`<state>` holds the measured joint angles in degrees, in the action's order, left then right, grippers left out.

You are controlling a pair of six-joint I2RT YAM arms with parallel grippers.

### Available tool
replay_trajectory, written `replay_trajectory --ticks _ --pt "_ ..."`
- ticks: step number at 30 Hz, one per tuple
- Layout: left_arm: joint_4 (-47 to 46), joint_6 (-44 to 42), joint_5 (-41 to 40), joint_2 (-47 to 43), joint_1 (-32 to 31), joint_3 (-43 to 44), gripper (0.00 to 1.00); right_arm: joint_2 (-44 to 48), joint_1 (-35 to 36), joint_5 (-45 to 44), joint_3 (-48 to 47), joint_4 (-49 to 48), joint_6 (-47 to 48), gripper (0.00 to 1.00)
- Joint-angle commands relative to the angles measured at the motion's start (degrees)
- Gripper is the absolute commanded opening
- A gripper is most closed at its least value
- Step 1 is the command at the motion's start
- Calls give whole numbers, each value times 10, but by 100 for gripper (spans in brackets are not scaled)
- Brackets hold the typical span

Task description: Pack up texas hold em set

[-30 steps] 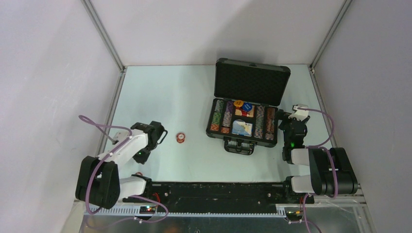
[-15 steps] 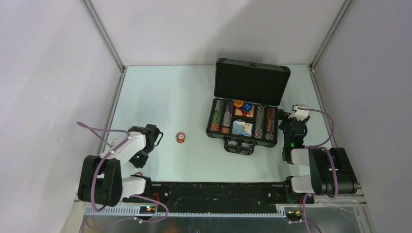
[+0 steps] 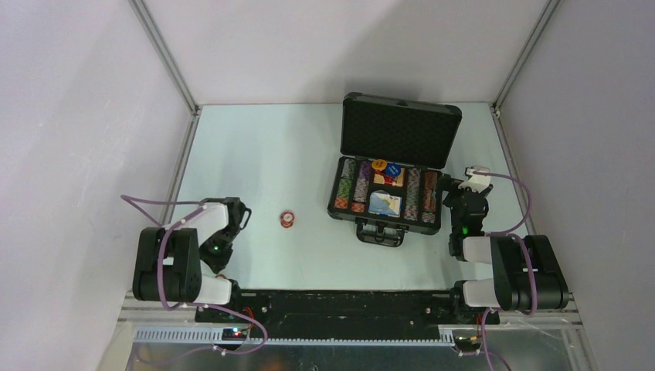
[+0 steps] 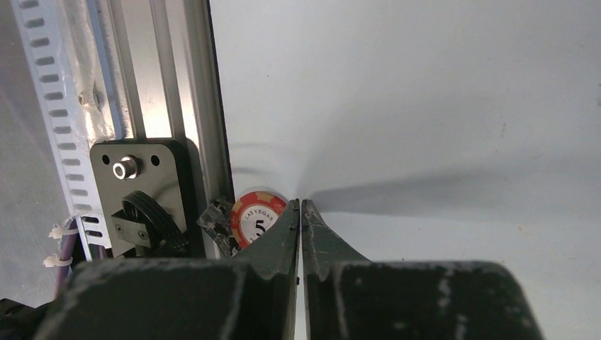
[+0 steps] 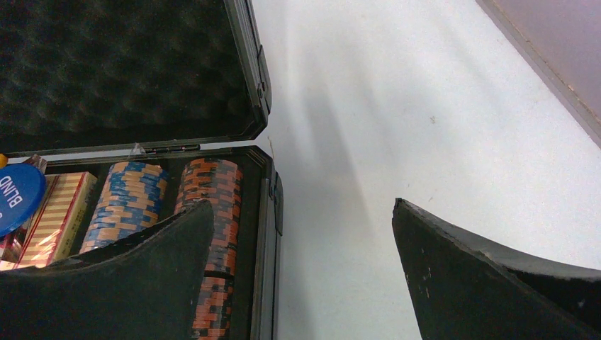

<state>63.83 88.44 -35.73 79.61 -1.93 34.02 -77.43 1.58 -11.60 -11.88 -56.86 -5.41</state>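
**Top external view.** The case (image 3: 402, 222) lies open on the tabletop (image 3: 263, 147), with its lid (image 3: 400, 133) standing upright so that the trays are accessible. We count four chip rows (image 3: 413, 193) inside. Two overlapping loose chips lie left of the case, well apart from it. The right claw (image 3: 456, 192) sits just beside the case's right wall.

**Left wrist view.** The left claw (image 4: 300, 205) is pressed together but for a hairline slit and pinches nothing. One rail-side chip (image 4: 256, 221), marked 5, lies just beside the claw, against the rail (image 4: 212, 142). We judge this position awkward to reach.

**Right wrist view.** The right claw is spread wide and empty. Here we count two chip rows, one card box (image 5: 60, 212) and one blind button (image 5: 14, 193).
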Motion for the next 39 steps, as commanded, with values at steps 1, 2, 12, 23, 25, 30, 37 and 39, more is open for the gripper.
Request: replay_trajectory --ticks 1,2,12,23,25,30,37,39 --pt "4 5 -11 -6 10 13 8 -3 -3 -6 -12 -11 8 99" --pt "8 6 -14 -8 11 15 8 -3 -3 -6 -12 -11 8 99" --pt "99 22 -3 58 -7 82 7 -3 -3 -6 -12 -11 9 100" --pt "134 50 -1 71 -50 86 9 -3 -3 -6 -12 -11 8 100" --pt "133 41 -8 60 -54 85 5 -3 -3 -6 -12 -11 8 99" --pt "132 27 -19 -16 -59 67 2 -3 -3 -6 -12 -11 9 99" --pt "108 3 -25 -134 -59 34 2 -3 -3 -5 -13 -11 8 99" --pt "94 0 -20 -160 -58 17 2 -3 -3 -6 -12 -11 9 99"
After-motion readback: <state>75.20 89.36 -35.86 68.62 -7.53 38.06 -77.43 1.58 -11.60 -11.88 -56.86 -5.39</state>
